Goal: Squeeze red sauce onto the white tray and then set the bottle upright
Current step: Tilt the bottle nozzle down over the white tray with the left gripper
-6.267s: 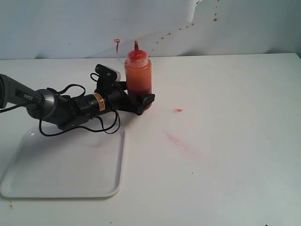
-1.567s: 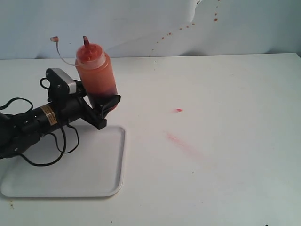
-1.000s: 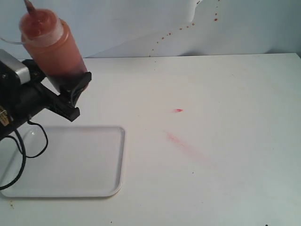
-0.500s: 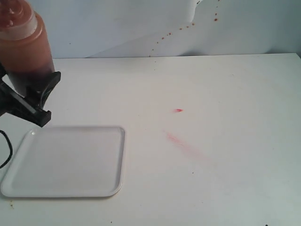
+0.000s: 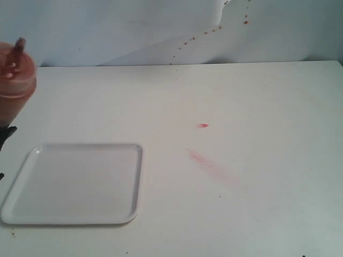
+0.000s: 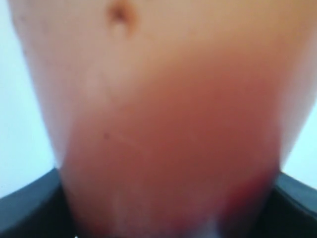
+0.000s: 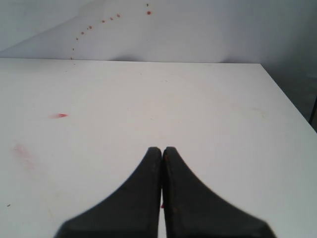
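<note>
Arm 1: left gripper (image 6: 166,218), jaws set wide on either side of the bottle (image 6: 163,124), gripping its body. Arm 2: right gripper (image 7: 162,151), jaws pressed together, holding nothing.

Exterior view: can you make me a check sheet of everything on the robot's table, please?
Surface: white table, a few tiny dark specks.
Job's things: white tray bare, nothing squeezed onto it; bottle at the view's left edge, nozzle up, partly cut off.
Clutter: small red dash; faint pink smear.
Grippers: left gripper closed around the bottle; right gripper shut, holding nothing.
Cables: nothing seen.
Surroundings: pale wall with red splatter dots.
</note>
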Controlling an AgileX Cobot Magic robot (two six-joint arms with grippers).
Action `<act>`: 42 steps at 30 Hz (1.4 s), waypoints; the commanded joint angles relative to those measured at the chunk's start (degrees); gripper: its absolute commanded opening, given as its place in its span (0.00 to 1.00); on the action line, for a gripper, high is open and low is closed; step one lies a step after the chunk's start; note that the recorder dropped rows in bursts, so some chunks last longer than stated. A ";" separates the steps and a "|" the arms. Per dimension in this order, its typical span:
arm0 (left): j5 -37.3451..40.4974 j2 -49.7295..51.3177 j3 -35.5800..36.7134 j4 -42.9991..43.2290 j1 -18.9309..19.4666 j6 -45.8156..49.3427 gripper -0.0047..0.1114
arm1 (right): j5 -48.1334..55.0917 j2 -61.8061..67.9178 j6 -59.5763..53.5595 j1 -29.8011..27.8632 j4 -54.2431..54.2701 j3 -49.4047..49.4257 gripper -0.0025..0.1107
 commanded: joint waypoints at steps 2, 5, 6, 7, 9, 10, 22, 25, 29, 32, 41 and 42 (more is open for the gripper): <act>1.36 -0.75 -0.58 5.23 0.08 2.17 0.04 | -0.11 -0.34 0.11 -0.03 -0.49 0.21 0.02; 1.46 -0.75 -1.56 8.53 0.08 2.17 0.04 | -0.11 -0.34 0.11 -0.03 -0.49 0.21 0.02; 2.01 -0.75 -1.95 10.49 0.08 2.17 0.04 | -0.11 -0.34 0.11 -0.03 -0.49 0.21 0.02; 3.14 -0.75 -2.70 13.24 0.08 2.17 0.04 | -0.11 -0.34 0.11 -0.03 -0.49 0.21 0.02; 4.74 -0.75 -3.93 16.69 0.08 2.02 0.04 | -0.11 -0.34 0.11 -0.03 -0.49 0.21 0.02; 5.45 -0.75 -4.58 17.51 0.08 2.02 0.04 | -0.11 -0.34 0.11 -0.03 -0.49 0.21 0.02; 8.14 6.71 -5.90 23.31 0.08 1.91 0.04 | -0.11 -0.34 0.11 -0.03 -0.49 0.21 0.02; 10.56 10.22 -6.64 23.45 0.08 1.91 0.04 | -0.11 -0.34 0.11 -0.03 -0.49 0.21 0.02; 18.62 14.79 -9.90 26.23 0.08 1.63 0.04 | -0.11 -0.34 0.11 -0.03 -0.49 0.21 0.02; 22.35 17.43 -11.66 28.13 0.08 1.39 0.04 | -0.11 -0.34 0.11 -0.03 -0.49 0.21 0.02; 29.66 22.46 -13.91 35.45 0.08 -8.19 0.04 | -0.11 -0.34 0.11 -0.03 -0.49 0.21 0.02; 30.38 22.59 -14.37 35.45 0.08 -8.75 0.04 | -0.11 -0.34 0.11 -0.03 -0.49 0.21 0.02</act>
